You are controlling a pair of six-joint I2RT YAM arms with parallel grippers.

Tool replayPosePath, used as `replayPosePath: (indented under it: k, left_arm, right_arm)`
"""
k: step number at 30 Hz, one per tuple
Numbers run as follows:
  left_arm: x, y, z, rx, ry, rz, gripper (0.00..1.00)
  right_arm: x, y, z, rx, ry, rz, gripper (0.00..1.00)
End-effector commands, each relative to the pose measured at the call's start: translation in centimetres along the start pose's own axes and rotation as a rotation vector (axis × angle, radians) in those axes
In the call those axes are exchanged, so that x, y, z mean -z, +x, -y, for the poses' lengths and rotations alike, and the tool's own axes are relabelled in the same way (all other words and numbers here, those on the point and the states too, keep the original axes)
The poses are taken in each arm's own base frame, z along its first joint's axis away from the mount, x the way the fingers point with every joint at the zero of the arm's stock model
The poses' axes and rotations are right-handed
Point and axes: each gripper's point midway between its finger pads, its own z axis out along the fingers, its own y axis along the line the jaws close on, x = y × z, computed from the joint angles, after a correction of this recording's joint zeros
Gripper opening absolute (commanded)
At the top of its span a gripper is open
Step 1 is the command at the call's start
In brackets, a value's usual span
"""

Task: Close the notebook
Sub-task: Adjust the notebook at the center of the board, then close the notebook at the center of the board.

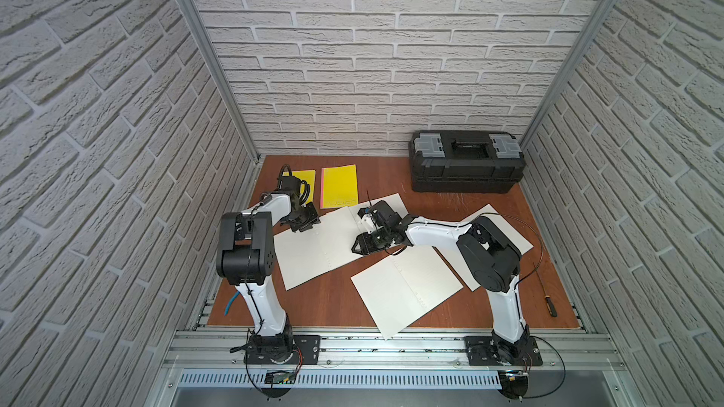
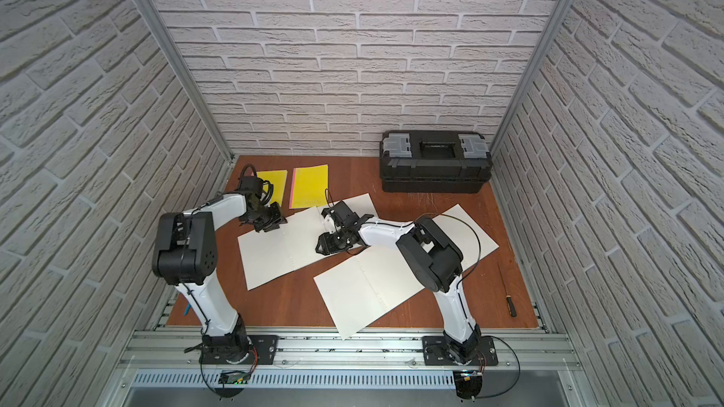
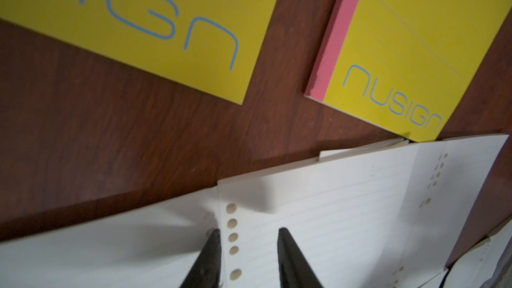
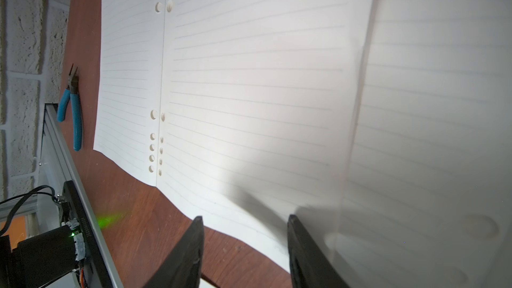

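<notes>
The notebook [image 1: 309,252] lies open in the middle of the worktop [image 1: 321,307]. Left tool [image 3: 246,234] and right tool [image 4: 245,220] stand spread, pinching nothing. The lifted page [image 4: 429,106] beside the right tool may drop or crease, I think.

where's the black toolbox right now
In both top views the black toolbox sits in the table's far corner on the robot's right side, against the back wall.
</notes>
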Motion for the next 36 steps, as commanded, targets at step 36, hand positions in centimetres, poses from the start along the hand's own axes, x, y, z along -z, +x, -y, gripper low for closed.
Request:
replayPosePath:
  k: [36]
  left_arm:
    - [7.3, 5.8, 0.4, 0.033, -0.003, 0.146, 0.40]
  right_arm:
    - [7.2, 10.2, 5.4, -0.083, 0.296, -0.059, 0.41]
